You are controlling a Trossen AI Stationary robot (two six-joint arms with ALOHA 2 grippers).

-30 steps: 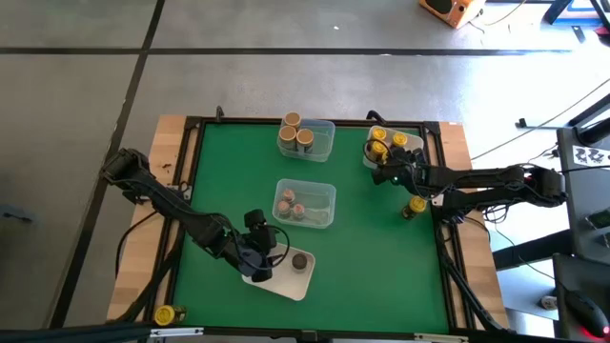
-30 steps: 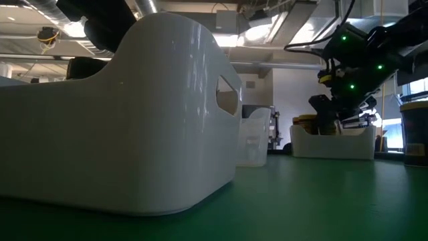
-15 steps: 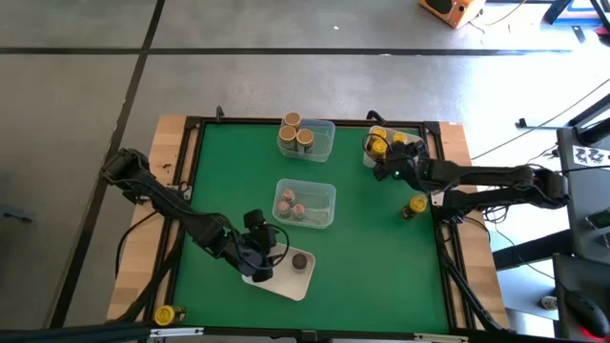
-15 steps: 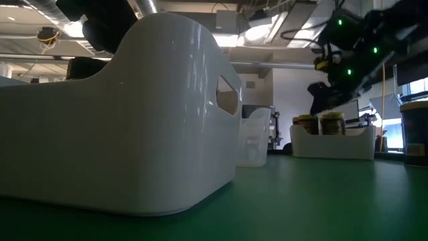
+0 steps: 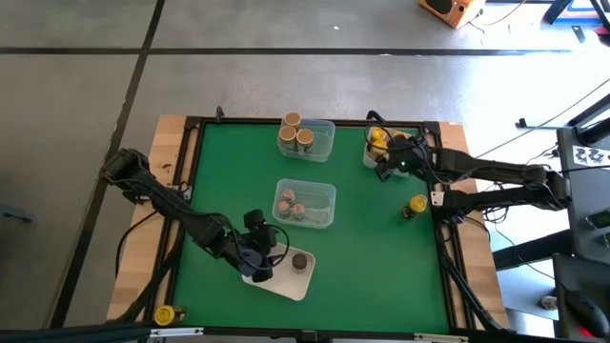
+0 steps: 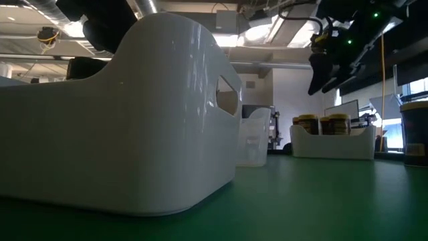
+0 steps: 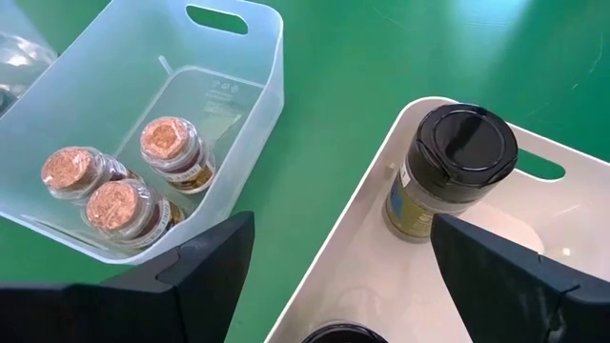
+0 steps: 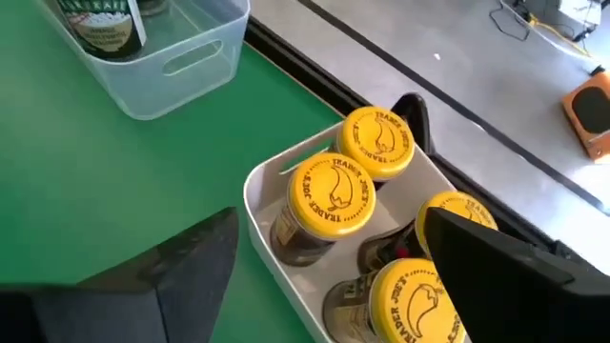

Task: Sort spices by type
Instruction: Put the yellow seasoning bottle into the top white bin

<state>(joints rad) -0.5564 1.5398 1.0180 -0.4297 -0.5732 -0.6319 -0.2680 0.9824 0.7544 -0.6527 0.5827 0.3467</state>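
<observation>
Surface: green mat (image 5: 362,238) is lying inside a dark frame on a wooden table, with grey floor showing all around it.
Left gripper (image 5: 257,259): is hovering over the near white tray (image 5: 303,284), fingers spread and holding nothing; the left wrist view is showing both fingers (image 7: 205,262) wide apart above that tray.
Right gripper (image 5: 388,162): is hanging above the far right white tray (image 8: 262,214), fingers released and empty; in the low view it is sitting well clear of the jars beneath it.
Dark-top jar (image 7: 448,171): is standing upright in the near white tray; a second dark lid (image 7: 334,333) is just peeking in beside it in the left wrist view.
Yellow-top jars (image 8: 334,205): 4 are showing upright in the far right tray in the right wrist view, packed close together.
Stray yellow jar (image 5: 416,206): is standing alone on the mat near the right edge, apart from every tray.
Brown-top jars (image 7: 114,191): 3 are resting in the clear middle tray (image 5: 319,195).
Tan-top jars (image 5: 296,133): 3 are standing in the clear far tray (image 5: 324,129).
Corner jar (image 5: 166,313): 1 yellow-topped jar is standing on the mat at its near left corner.
</observation>
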